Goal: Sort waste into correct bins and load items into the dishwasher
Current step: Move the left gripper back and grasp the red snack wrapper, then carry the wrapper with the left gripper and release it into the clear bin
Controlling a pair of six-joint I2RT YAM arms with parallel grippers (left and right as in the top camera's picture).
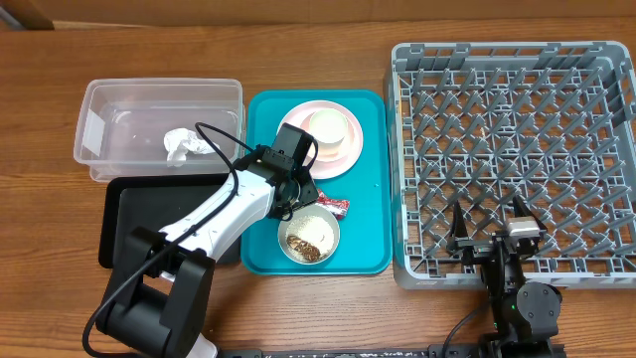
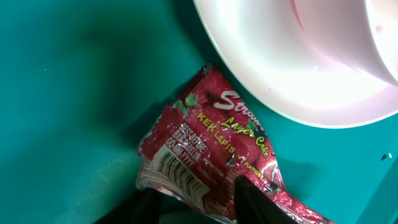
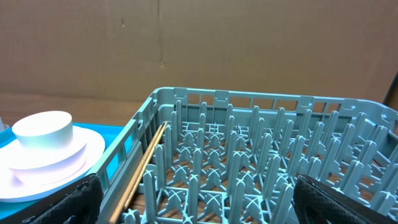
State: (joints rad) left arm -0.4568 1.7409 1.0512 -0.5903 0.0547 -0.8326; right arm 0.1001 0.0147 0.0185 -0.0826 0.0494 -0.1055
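The red-and-silver candy wrapper (image 1: 334, 205) lies on the teal tray (image 1: 370, 179) between the pink-white plate (image 1: 348, 151) and the white bowl (image 1: 310, 237), which holds rice scraps. The white cup (image 1: 329, 125) stands on the plate. The crumpled tissue (image 1: 184, 144) lies in the clear tub (image 1: 109, 109); the black tray (image 1: 124, 224) is in front of it. My left gripper (image 1: 298, 194) is down at the wrapper. In the left wrist view its open fingers (image 2: 199, 208) straddle the wrapper's (image 2: 205, 146) near end, beside the plate's rim (image 2: 292, 68). My right gripper (image 1: 489, 234) hangs open over the grey dish rack's (image 1: 517, 129) front edge.
In the right wrist view the open fingers (image 3: 205, 205) frame the rack's pegs (image 3: 249, 155). A thin wooden stick (image 3: 146, 165) lies along the rack's left wall. The cup (image 3: 43, 127) on the plate (image 3: 78, 158) shows to the left. A cardboard wall stands behind.
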